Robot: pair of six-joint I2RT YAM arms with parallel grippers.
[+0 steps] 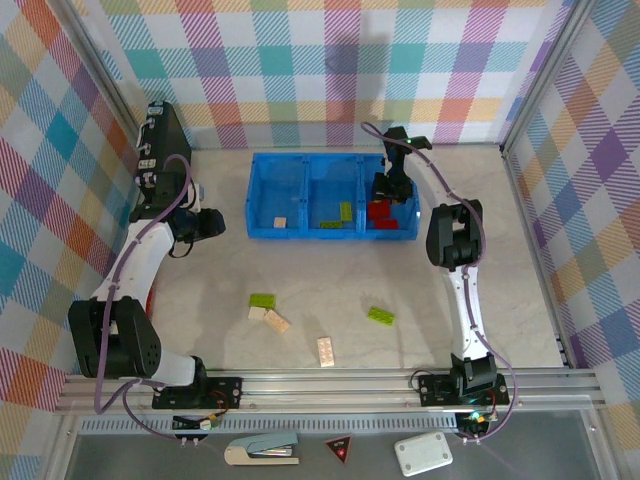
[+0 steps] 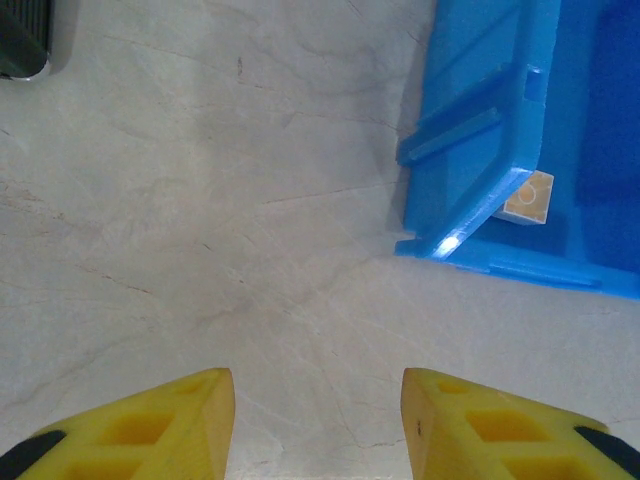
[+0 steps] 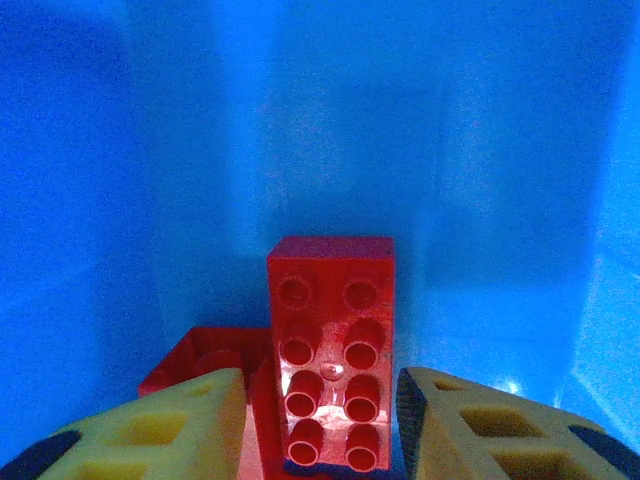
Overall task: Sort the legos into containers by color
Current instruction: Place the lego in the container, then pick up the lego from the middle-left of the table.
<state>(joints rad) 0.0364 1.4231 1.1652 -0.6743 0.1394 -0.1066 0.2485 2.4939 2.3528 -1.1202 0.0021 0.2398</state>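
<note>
Top external view: the blue tray [image 1: 330, 195] sits on the bench [image 1: 450, 300], with three compartments side by side. The tray's left compartment holds one cream brick [image 1: 281, 222], the middle one holds two green bricks [image 1: 345, 211], and the right one holds red bricks [image 1: 382, 212].

The right end effector [image 1: 385, 190] reaches down into the tray's right compartment. In the right wrist view its yellow fingers [image 3: 180, 425] flank a red eight-stud brick [image 3: 330, 340], studs facing the camera, with a second red piece [image 3: 195, 360] lying just beside it on the tray floor. The brick fills the gap between the fingers, but I cannot tell whether they are pressing on it or merely alongside it.

The left end effector [image 1: 212, 224] hovers just left of the tray. In the left wrist view the left end effector [image 2: 318, 420] has its fingers spread apart over bare bench [image 2: 200, 200], holding nothing, with the tray's corner [image 2: 480, 150] and the cream brick [image 2: 528, 195] at the upper right.

Nearer than the tray, five loose bricks lie on the bench: a green one [image 1: 263, 299] touching a cream one [image 1: 258, 313], another cream [image 1: 277, 322] just beside those, a third cream [image 1: 326, 350] and a second green [image 1: 380, 316].
</note>
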